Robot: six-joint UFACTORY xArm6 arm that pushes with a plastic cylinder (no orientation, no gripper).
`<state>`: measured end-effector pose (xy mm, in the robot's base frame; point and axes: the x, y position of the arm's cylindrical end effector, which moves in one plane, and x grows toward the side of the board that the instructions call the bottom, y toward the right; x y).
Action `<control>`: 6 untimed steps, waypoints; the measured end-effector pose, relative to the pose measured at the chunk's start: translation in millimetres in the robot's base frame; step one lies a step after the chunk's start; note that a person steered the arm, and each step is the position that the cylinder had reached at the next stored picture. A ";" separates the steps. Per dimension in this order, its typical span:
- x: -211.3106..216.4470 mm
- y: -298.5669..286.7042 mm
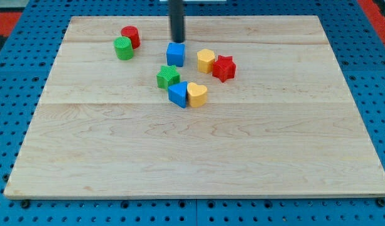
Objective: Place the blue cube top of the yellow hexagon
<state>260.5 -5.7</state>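
Note:
The blue cube (175,54) sits on the wooden board in the upper middle of the camera view. The yellow hexagon (206,60) lies just to its right, a small gap apart, with a red star (223,68) touching the hexagon's right side. My tip (178,41) ends right at the cube's top edge, just above the cube in the view, touching or nearly touching it.
A green star-like block (168,76) lies below the cube. A blue block (178,94) and a yellow heart (197,94) touch each other below that. A red cylinder (130,36) and a green cylinder (124,48) stand at the upper left.

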 end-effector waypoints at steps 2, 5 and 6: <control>34.2 -62.3; 33.2 45.0; 0.7 73.4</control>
